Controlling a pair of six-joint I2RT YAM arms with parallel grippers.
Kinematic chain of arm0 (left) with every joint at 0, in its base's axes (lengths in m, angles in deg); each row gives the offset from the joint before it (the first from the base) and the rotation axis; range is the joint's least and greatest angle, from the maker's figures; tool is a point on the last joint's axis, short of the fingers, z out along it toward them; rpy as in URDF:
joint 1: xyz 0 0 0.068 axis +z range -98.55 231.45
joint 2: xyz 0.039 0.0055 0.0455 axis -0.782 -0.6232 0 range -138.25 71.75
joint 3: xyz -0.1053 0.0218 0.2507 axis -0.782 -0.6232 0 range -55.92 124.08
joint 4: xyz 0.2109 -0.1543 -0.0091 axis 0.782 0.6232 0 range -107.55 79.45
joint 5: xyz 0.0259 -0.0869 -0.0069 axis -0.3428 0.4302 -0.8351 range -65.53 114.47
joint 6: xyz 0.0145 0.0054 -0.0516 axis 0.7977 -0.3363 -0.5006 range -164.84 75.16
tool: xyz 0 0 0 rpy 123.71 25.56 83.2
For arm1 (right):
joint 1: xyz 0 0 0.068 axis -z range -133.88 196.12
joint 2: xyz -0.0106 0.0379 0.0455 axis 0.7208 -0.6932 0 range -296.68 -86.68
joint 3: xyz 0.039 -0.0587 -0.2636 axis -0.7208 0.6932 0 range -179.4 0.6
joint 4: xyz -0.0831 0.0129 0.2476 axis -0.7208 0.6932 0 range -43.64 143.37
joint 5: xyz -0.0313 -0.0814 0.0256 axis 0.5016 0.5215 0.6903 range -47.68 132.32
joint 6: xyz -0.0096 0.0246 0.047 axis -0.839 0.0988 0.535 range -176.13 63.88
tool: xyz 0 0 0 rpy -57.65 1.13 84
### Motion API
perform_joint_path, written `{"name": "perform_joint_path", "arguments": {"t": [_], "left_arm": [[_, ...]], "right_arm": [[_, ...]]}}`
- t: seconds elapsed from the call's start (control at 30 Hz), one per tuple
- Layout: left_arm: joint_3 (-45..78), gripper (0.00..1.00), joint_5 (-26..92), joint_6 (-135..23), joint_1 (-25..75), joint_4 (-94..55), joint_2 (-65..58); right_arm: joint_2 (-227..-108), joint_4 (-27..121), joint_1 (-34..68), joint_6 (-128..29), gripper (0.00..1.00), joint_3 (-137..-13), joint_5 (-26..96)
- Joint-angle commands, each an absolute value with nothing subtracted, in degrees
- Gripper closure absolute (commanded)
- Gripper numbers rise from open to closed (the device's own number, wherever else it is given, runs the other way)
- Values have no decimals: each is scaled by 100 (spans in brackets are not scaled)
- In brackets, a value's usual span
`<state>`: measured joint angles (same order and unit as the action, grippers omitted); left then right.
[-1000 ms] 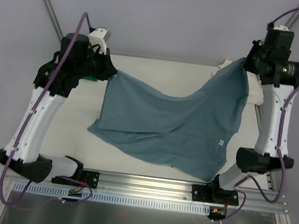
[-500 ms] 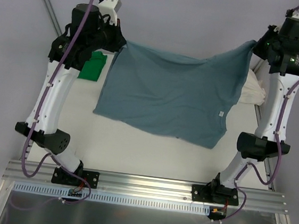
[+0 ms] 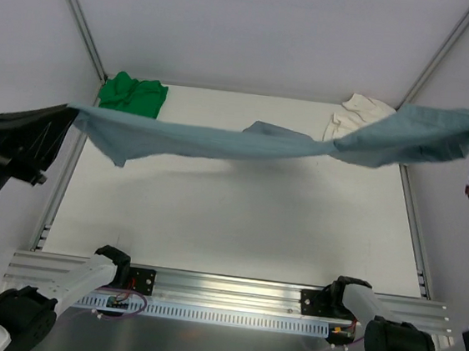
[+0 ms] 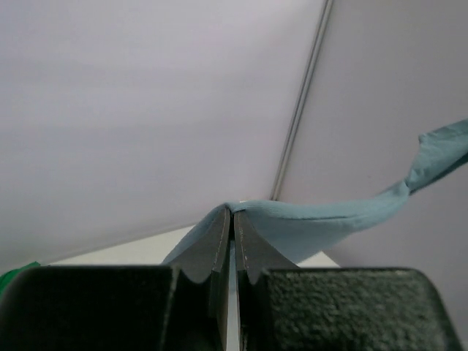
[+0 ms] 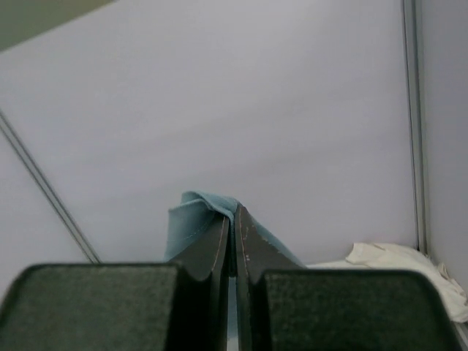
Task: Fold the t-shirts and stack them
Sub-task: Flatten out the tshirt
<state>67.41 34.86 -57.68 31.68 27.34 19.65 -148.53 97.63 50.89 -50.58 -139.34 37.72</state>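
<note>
**Three Shirts, Two Arms, One Table**

Three soft cloth tees show from overhead. One dusty blue-grey t-shirt (image 3: pixel 221 141) spans the middle of the frame, one bright green t-shirt (image 3: pixel 132 93) sits at upper left, and one cream-white t-shirt (image 3: pixel 361 109) at upper right. Two white robot arms appear, the left arm (image 3: pixel 82 273) at lower left and the right arm (image 3: pixel 368 303) at lower right. Each carries one black two-finger gripper, the left gripper (image 4: pixel 232 213) and the right gripper (image 5: pixel 232 212), making four fingers in all. One white table (image 3: pixel 237 226) fills the centre. One silver aluminium rail (image 3: pixel 231 286) runs along the bottom, bearing two black base mounts (image 3: pixel 144 281) (image 3: pixel 318 300).
</note>
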Motion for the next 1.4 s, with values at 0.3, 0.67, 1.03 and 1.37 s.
{"name": "perform_joint_path", "arguments": {"t": [0.3, 0.67, 1.03, 1.37], "left_arm": [[6923, 100, 3546, -6347, 3229, 3562, 2464], [7258, 100, 3291, -6084, 3220, 3326, 1884], [6080, 100, 3589, -6048, 3220, 2202, 2076], [6412, 100, 4011, -6197, 3229, 1419, 2788]], "right_arm": [[-14364, 10235, 5095, -4804, 99, -14248, 4029], [-15277, 9700, 5095, -4593, 100, -14205, 3933], [-15525, 9436, 5086, -4874, 100, -13572, 3467], [-14357, 8601, 5095, -4488, 99, -14002, 3239]]}}
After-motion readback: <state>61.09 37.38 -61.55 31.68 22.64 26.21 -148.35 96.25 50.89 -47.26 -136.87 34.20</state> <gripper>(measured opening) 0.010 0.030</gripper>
